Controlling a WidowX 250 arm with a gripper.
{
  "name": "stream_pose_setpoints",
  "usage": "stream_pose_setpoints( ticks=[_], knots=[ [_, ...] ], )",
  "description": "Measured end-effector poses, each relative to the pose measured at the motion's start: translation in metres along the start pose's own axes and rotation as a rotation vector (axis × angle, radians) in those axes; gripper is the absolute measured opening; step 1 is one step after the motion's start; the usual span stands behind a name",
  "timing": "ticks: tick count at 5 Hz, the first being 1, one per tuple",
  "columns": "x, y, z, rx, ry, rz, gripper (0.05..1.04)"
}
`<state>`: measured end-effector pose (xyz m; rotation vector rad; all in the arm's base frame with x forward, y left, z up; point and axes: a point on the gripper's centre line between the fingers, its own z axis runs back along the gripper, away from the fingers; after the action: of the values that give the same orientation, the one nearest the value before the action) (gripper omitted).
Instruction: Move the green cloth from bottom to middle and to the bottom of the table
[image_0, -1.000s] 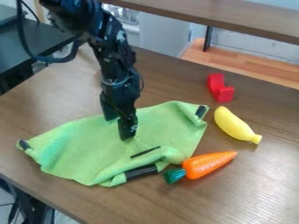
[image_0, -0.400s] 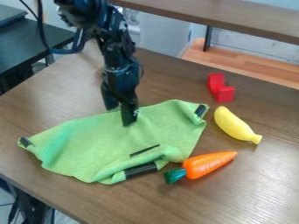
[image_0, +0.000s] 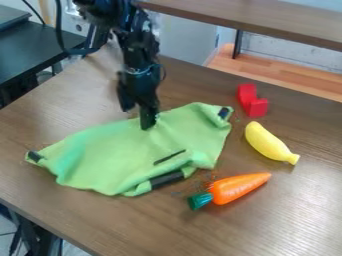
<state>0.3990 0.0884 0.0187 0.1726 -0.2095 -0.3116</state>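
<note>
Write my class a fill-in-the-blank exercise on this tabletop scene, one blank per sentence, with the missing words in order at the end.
1. The robot's gripper is down at the green ____.
2. The banana is coloured ____.
3. The small block near the banana is coloured ____.
4. The toy vegetable with an orange body and a green end is a ____.

Missing words: cloth; yellow; red; carrot.

Items I count from where I stand, on the worktop: cloth, green, one piece; carrot, orange, one piece; banana, yellow, one piece; block, red, one piece.
</note>
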Motion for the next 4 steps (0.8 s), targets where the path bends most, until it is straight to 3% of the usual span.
stream_pose_setpoints(
  ticks=[1,4],
  knots=[
    [0.016,0.019,-0.004,0.073,-0.011,0.023,1.001],
    [0.062,0.069,-0.021,0.096,0.023,0.139,1.001]
  ],
)
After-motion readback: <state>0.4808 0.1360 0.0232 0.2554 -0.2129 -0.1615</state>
